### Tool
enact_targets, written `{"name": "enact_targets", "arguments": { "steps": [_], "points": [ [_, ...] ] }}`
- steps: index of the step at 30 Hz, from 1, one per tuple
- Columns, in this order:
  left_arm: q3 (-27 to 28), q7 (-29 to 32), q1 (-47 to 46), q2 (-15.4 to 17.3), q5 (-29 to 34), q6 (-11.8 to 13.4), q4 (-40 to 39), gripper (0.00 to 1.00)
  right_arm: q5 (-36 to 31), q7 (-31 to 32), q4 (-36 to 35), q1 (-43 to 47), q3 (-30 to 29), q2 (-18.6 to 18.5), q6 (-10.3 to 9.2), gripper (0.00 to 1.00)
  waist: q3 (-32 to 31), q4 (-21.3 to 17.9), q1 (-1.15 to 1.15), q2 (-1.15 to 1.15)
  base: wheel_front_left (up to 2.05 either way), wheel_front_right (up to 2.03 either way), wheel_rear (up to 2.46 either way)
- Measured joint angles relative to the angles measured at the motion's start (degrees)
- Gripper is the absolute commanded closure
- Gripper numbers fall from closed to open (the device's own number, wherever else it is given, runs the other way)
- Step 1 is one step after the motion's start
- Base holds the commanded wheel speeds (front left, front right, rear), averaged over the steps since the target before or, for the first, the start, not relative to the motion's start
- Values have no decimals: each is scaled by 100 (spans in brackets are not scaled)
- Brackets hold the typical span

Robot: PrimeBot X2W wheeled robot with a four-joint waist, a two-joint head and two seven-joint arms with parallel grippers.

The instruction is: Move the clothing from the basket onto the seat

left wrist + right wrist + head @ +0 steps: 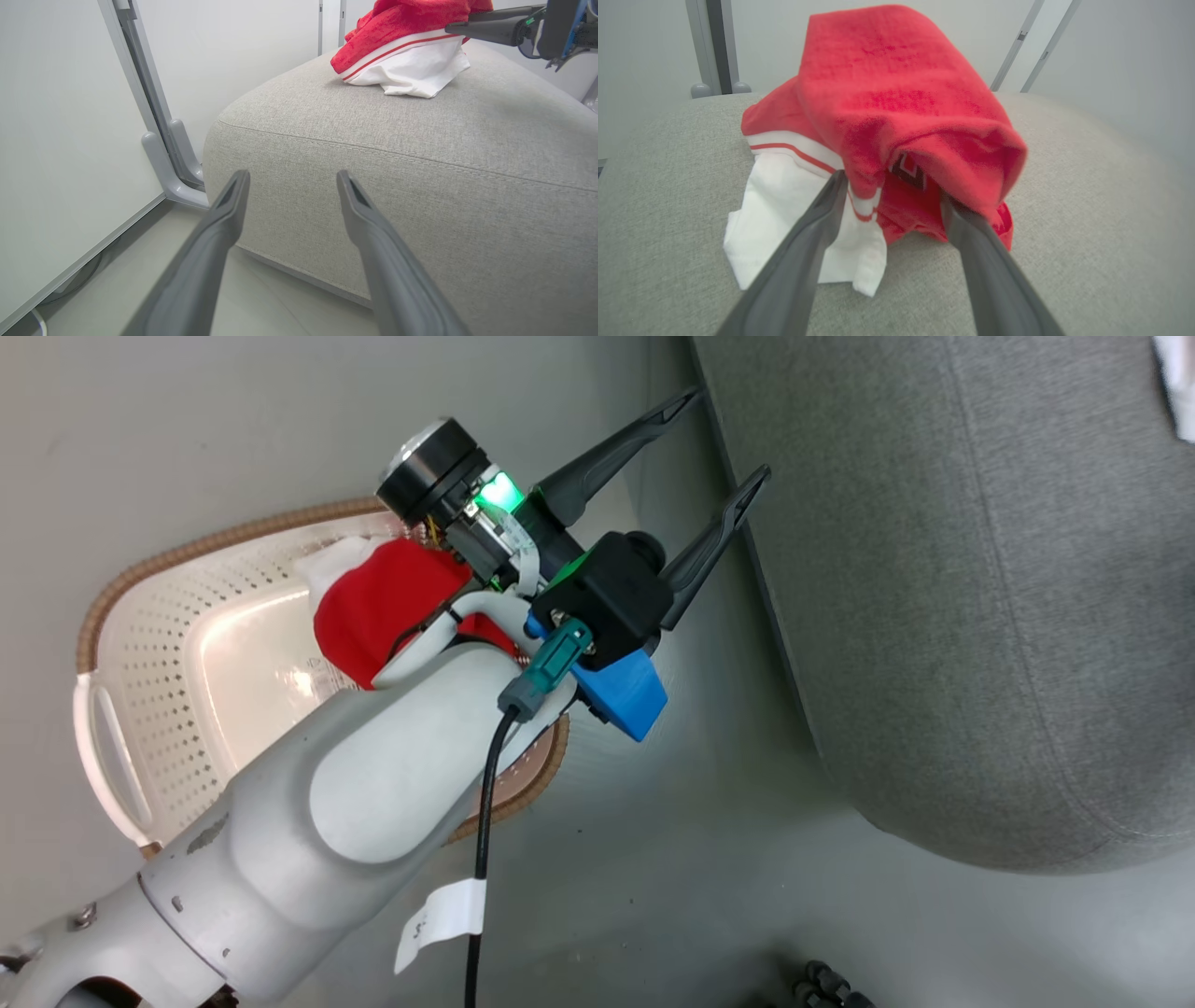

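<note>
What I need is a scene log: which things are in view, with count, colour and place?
Basket: one, cream-white, brown rim, on the floor.
Seat: one, grey, beside the basket.
Garment in basket: one, red and white.
Garment on seat: one, red and white, on top.
Frame feet: two, grey, by the seat's corner.
Left gripper: one, dark fingers open, between basket and seat.
Right gripper: one, dark fingers open, at the garment on seat.
</note>
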Motion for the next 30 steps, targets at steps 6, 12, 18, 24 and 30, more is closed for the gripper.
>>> {"name": "enact_targets", "arguments": {
  "steps": [6,12,18,24,30],
  "points": [
    [108,-271,310,-66,-226,104,234,0,-182,0,-467,906,-66,258,0,0,-500,-11,0,0,0,0,0],
    [403,-463,750,-112,-491,304,383,0,-339,-1,-1176,1366,159,386,0,0,-1122,6,-1,0,0,0,0],
    [1036,-493,1224,-138,-523,513,119,0,-394,-1,-1770,1606,777,411,0,0,-1717,172,-1,0,0,0,0],
    [1869,-493,1854,-149,-324,603,-244,0,-439,-1,-2053,1661,1534,428,0,0,-2149,535,-1,0,0,0,0],
    [2744,-499,2509,-288,-110,595,-489,0,-446,-1,-2160,1667,2087,455,0,0,-2563,889,-1,0,0,0,0]
  ]
}}
